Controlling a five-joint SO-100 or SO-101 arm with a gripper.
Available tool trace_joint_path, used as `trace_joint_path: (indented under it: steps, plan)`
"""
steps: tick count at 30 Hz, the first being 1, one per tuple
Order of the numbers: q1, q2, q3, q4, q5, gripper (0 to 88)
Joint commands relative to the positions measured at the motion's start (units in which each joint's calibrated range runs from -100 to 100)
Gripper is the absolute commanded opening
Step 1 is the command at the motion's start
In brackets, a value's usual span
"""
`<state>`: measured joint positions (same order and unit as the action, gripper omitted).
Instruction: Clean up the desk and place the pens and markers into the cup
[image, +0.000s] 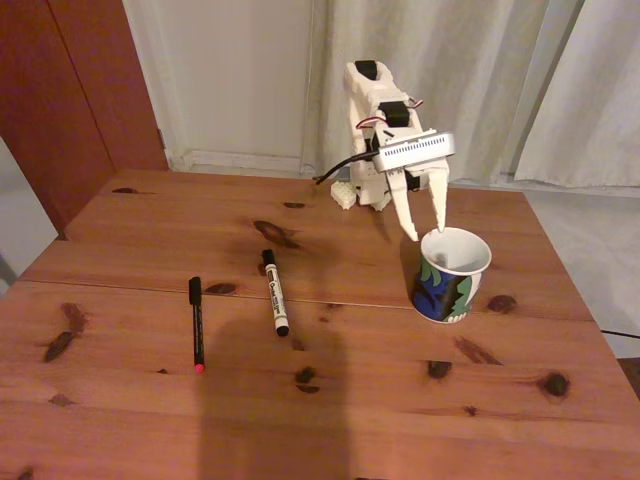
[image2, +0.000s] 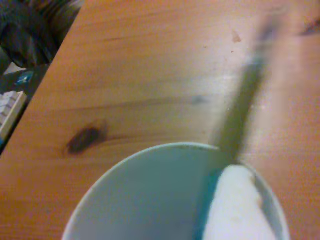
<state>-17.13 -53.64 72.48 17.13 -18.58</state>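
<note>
Reddish-brown pine plank bench (image: 330, 400) with dark knots. Squat mug (image: 448, 285), white rim and inside, outside patterned blue, green and black. Thin black pen (image: 196, 322) with red tip. White marker (image: 275, 291) with black cap and ends. White plastic gripper (image: 425, 233).

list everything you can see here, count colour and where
desk: 1, reddish-brown planks with dark knots, fills the fixed view
cup: 1, white rim and inside, blue, green and black outside, right of centre
marker: 1, white with black cap, lying left of the cup
pen: 1, black with red tip, lying left of the marker
green stick: 1, blurred, leaning over the cup rim in the wrist view
curtains: pale, behind the desk
arm: 1, white, at the far edge
claw: 1, white, open above the cup rim
</note>
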Motion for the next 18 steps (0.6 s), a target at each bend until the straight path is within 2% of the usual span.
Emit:
trace_joint_path:
  steps: [1,9,12,18]
  plan:
    - [1.32,-1.51,-2.51,-1.77,0.77,15.1]
    - [6.15,-0.93,-11.80,-1.00,0.83,15.1]
    - [10.33,1.31,-12.70,0.12,3.08,15.1]
    - [19.18,10.91,-17.93,9.75,8.21,15.1]
